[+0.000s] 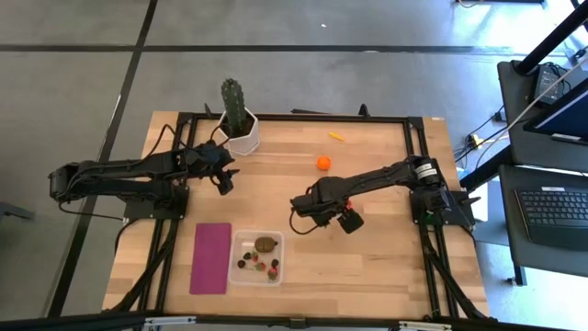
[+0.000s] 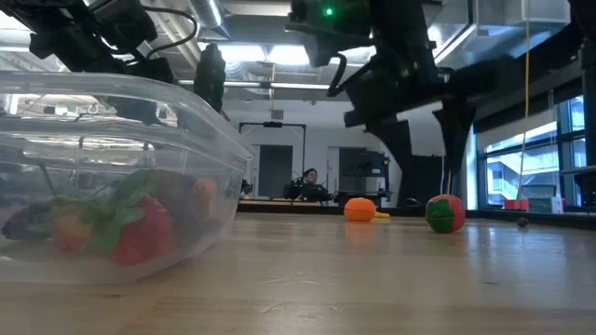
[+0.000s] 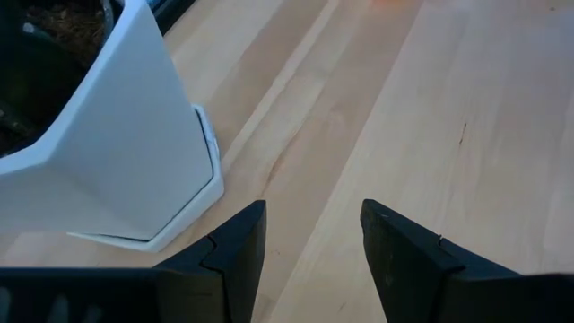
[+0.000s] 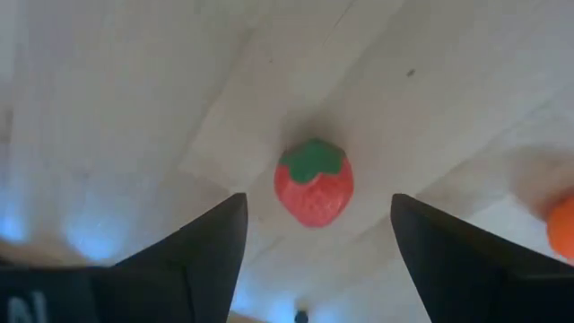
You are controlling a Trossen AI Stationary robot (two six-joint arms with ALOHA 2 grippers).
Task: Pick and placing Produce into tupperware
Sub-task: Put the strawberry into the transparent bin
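Dark fingers of the right gripper [image 4: 314, 247] stand spread wide above a red strawberry [image 4: 313, 182], which lies on the bare wood directly between them, untouched. From above, this gripper [image 1: 350, 222] hangs near the middle of the tabletop [image 1: 386, 267], toward its right half. An orange ball [image 1: 323, 163] rests further toward the far edge, and a thin yellow piece [image 1: 337, 137] lies beyond it, close to that edge.

The clear tupperware [image 1: 236, 269] sits by the near edge, already holding a brown kiwi [image 1: 266, 245], several strawberries and dark berries. A flat magenta rectangle [image 1: 211, 258] lies just beside it on the left.

The left gripper [image 3: 312, 235] waits with its fingers parted over empty wood near the white pot [image 3: 126, 152] of a green cactus [image 1: 234, 99] at the far left of the tabletop.

The step in hand appears to be the approach for picking the strawberry. The next move would call for a straight descent until the fingers flank the fruit, a gentle closing on its rounded sides, then a lift and carry toward the tub by the near edge. The small, rounded berry may roll or slip if pinched off-centre.
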